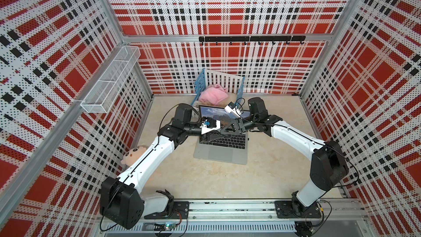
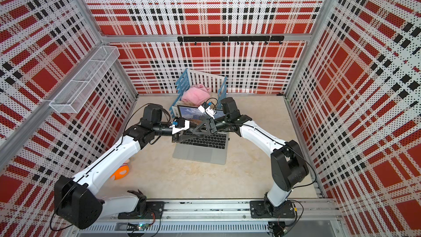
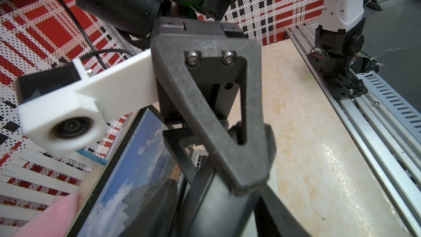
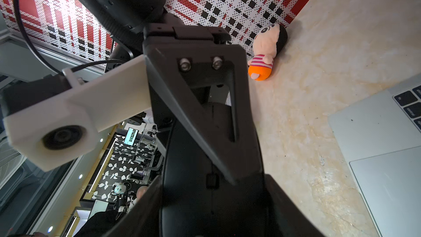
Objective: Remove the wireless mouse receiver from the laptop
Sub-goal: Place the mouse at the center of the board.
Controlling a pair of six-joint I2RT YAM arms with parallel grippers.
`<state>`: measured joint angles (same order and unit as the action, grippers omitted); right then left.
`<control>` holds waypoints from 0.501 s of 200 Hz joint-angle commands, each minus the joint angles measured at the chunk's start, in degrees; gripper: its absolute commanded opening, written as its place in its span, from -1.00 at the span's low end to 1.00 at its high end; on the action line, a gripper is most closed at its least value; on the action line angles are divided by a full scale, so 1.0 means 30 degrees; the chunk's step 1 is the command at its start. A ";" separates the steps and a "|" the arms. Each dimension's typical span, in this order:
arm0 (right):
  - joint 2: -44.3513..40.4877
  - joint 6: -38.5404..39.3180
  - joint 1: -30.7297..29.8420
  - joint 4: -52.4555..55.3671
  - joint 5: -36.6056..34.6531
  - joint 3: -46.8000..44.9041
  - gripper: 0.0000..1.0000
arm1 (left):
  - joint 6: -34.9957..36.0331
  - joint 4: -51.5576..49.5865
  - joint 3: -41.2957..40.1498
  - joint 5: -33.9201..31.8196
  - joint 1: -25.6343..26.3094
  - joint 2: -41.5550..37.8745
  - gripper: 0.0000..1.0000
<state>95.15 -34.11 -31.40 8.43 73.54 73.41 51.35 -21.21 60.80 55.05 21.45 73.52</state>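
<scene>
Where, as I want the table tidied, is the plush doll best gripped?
Grip the plush doll around its striped torso, which is narrower than its head. Come from above, jaws across the body: it lies flat on the table, head toward the wall.

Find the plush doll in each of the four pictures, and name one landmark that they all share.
In a top view: the plush doll, face showing, near the side wall, nearer the camera than the laptop.
In a top view: only its orange end shows.
Left wrist: not in it.
Right wrist: lying on the table by the plaid wall.
Shared landmark: the laptop, in all four.
</scene>
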 commanded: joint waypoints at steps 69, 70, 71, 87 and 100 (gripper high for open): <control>0.0416 0.0061 -0.0129 -0.0613 0.0214 0.0005 0.34 | 0.0574 -0.1180 0.0884 0.1044 0.0019 0.0512 -0.75; 0.0433 0.0061 -0.0120 -0.0612 0.0214 -0.0001 0.35 | 0.0576 -0.1186 0.0886 0.1045 0.0023 0.0513 -0.77; 0.0427 0.0075 -0.0115 -0.0612 0.0199 0.0026 0.37 | 0.0562 -0.1188 0.0887 0.1060 0.0025 0.0499 -0.79; 0.0439 0.0173 0.0005 -0.0519 -0.0034 0.0180 0.63 | 0.0402 -0.1206 0.0960 0.1347 -0.0030 0.0564 -1.00; 0.0242 0.0369 0.0418 -0.0029 -0.0775 0.0347 0.85 | -0.0035 -0.1189 0.1147 0.1574 -0.0127 0.0673 -1.00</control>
<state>95.72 -34.74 -30.98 8.32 74.19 73.25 53.58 -24.32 61.58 56.88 21.10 74.91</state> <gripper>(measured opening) 0.859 0.334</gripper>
